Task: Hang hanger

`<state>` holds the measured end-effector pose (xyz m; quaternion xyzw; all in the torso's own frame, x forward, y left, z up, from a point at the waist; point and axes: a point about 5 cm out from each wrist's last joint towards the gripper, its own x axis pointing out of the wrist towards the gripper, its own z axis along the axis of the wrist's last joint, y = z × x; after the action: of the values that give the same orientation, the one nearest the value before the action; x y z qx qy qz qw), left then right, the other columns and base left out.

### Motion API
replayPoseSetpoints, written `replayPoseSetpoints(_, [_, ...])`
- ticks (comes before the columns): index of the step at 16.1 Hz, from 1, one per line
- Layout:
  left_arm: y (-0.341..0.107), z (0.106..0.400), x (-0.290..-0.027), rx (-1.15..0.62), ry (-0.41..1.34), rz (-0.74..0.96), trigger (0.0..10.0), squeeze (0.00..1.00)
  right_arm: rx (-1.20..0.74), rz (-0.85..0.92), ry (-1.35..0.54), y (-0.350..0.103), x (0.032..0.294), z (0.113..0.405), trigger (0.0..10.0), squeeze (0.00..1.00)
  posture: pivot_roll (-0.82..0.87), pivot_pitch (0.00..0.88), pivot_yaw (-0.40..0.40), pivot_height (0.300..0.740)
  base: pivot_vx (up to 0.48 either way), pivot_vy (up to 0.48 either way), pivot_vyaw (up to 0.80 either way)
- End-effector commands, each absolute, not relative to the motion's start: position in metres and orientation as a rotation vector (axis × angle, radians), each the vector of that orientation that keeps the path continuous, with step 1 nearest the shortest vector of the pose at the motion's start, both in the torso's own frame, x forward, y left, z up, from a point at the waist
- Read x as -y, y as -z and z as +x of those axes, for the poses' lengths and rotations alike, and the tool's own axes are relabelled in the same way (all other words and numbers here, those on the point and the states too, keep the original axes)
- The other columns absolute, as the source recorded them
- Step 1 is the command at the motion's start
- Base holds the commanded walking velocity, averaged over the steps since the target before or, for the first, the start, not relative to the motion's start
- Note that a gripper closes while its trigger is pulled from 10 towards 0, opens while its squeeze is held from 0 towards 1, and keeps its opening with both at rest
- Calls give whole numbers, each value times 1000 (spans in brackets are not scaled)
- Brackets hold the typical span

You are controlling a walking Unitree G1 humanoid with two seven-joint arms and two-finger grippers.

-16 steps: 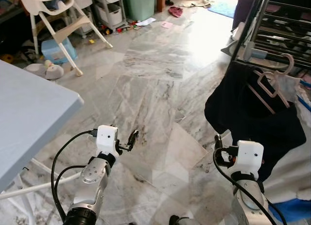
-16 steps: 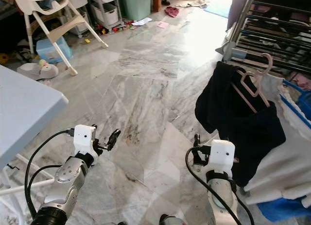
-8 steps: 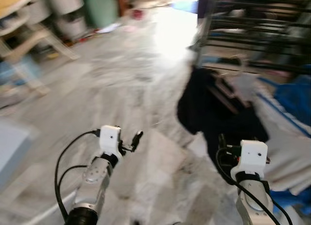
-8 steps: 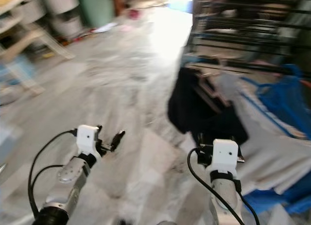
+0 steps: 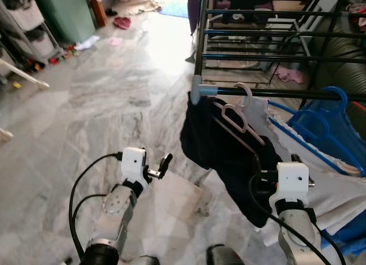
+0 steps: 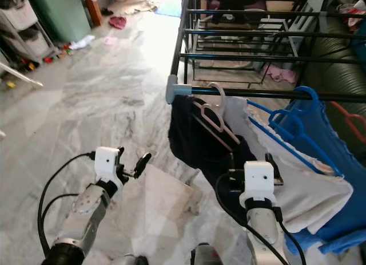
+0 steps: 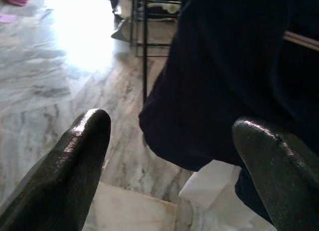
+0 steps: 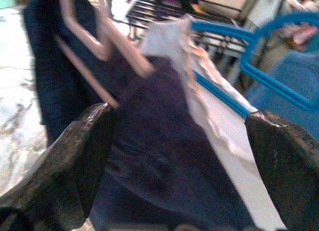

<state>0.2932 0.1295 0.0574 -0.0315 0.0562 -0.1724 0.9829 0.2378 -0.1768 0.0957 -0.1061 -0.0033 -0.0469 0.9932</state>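
Left eye view gives me a wide stretch of bare marble floor (image 5: 103, 105) on my left, running up to the storage drawers (image 5: 26, 30) and the green cabinet (image 5: 63, 13) at the far edge, with scattered bits of clothing near the doorway. My left tool (image 5: 160, 166) hangs over that bare floor with its fingers spread apart and nothing between them; in the left wrist view the two black fingertips (image 7: 84, 141) frame floor and the hem of the dark garment (image 7: 229, 76). Moving right, the drying rack (image 5: 251, 24) begins at a grey end cap (image 5: 197, 89) on the near rail (image 5: 297, 93), and that rail's end marks the edge of the free room. The pink hanger (image 5: 237, 113) is hooked on the rail just beside the cap, carrying the dark garment, which drapes down to about the level of my wrists. My right tool (image 8: 179, 156) sits low, right in front of that garment, fingers wide and gripping nothing. Further right a white cloth (image 5: 337, 190) and blue hangers (image 5: 320, 119) with a blue garment crowd the rail.
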Motion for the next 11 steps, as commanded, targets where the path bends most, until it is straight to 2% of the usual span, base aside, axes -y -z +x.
replayPoseSetpoints(1, [-48,285,-141,-150,327,-53,10000,0,11,-220,54,-97,167,235,10000,0,-169,170,46,740,0,0,0])
replayPoseSetpoints(6, [-44,271,-135,-164,436,-30,10000,0,14,-269,20,-100,164,234,10000,0,-166,180,51,740,0,0,0])
replayPoseSetpoints(7, [-44,271,-136,-162,442,-33,10000,0,18,-319,12,-104,169,237,10000,0,-163,184,52,740,0,0,0])
replayPoseSetpoints(11, [-49,267,-133,-149,537,-92,10000,0,10,-308,-22,-117,180,248,10000,0,-161,202,56,740,0,0,0])
